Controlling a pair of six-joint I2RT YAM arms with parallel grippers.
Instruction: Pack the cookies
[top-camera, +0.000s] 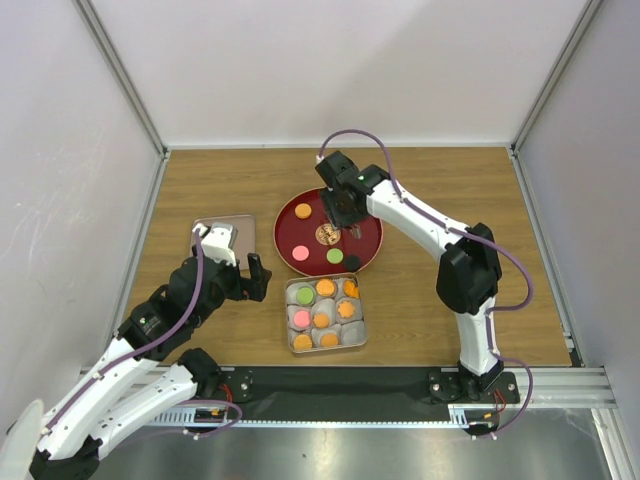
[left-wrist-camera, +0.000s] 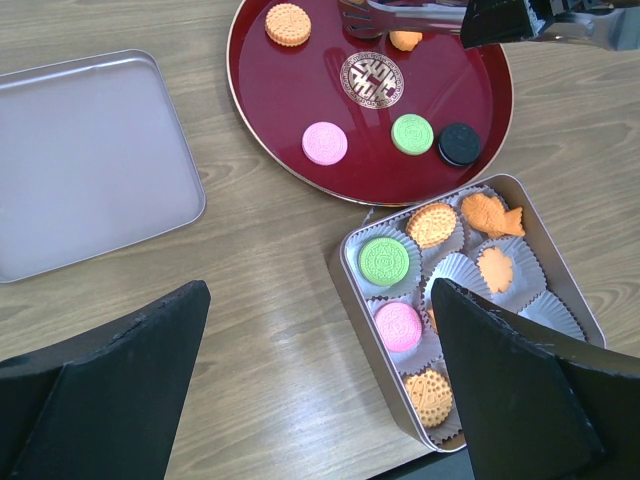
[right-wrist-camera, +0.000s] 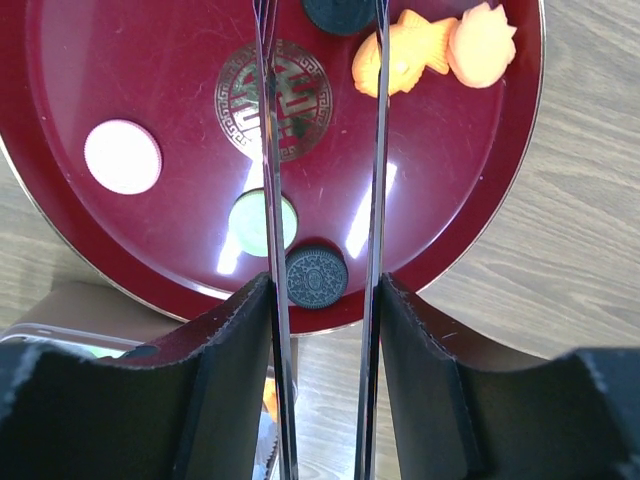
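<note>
Cookies on red plate, more in tin

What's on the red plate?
Overhead: orange cookie, pink cookie, green cookie and black cookie on the red plate. The right gripper and its tongs cover part of it; the wrist view shows a fish-shaped orange cookie there.

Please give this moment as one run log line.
right gripper: shut on tongs over red plate | left gripper: open | cookies: on plate and in tin
</note>
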